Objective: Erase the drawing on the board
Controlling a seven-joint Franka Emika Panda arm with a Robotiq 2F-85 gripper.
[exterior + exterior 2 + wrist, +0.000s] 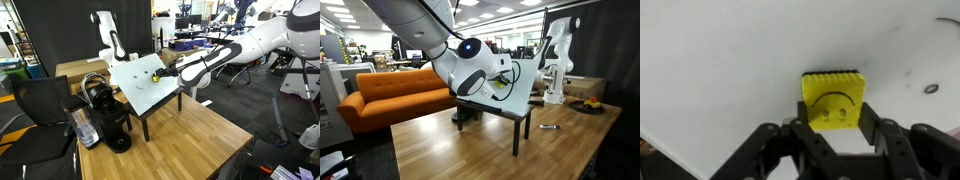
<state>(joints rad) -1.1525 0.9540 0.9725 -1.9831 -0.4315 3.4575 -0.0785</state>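
Yellow eraser clamped in the tool, flat against the tilted white board; wiping step in hand. Next: sweep sideways over the nearby dark marks of the drawing, keeping contact.

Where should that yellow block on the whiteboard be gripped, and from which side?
Pinch the yellow block by its two straight sides, coming down onto the board face-on, as the gripper does now; it lies flat there, so only its sides are free.
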